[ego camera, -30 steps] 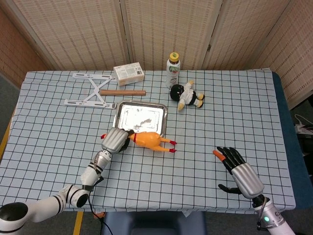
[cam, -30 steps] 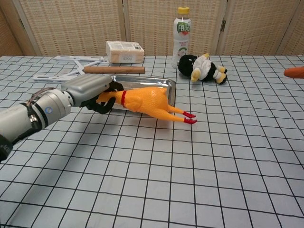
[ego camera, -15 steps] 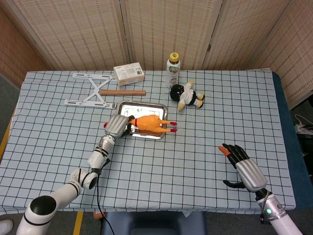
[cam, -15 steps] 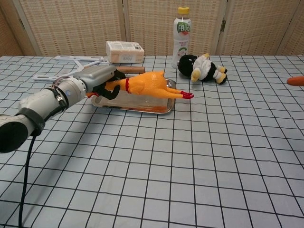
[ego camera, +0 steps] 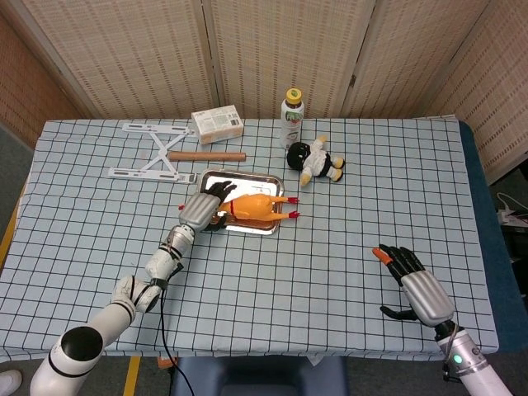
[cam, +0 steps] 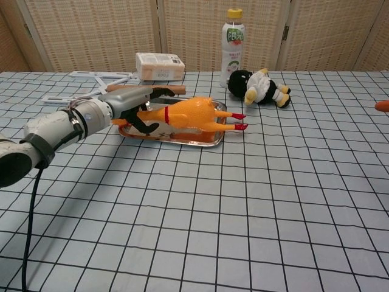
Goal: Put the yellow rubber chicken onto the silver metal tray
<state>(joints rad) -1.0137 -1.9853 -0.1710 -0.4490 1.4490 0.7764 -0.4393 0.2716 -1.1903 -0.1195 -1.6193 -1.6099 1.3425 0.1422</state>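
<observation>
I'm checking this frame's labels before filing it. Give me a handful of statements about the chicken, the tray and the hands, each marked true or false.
1. The yellow rubber chicken lies on the silver metal tray. True.
2. The chicken's red feet point toward the left hand. False: they stick out past the tray's far edge, away from that hand, which is at the head end.
3. The right hand holds the plush penguin. False: it holds nothing, far from the penguin.
4. A green-labelled bottle stands upright behind the penguin. True.

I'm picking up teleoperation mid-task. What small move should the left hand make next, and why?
Probably draw the left hand back toward the robot. The yellow rubber chicken already lies on the silver metal tray, its feet overhanging the edge, and the fingers look spread open beside its head.
</observation>
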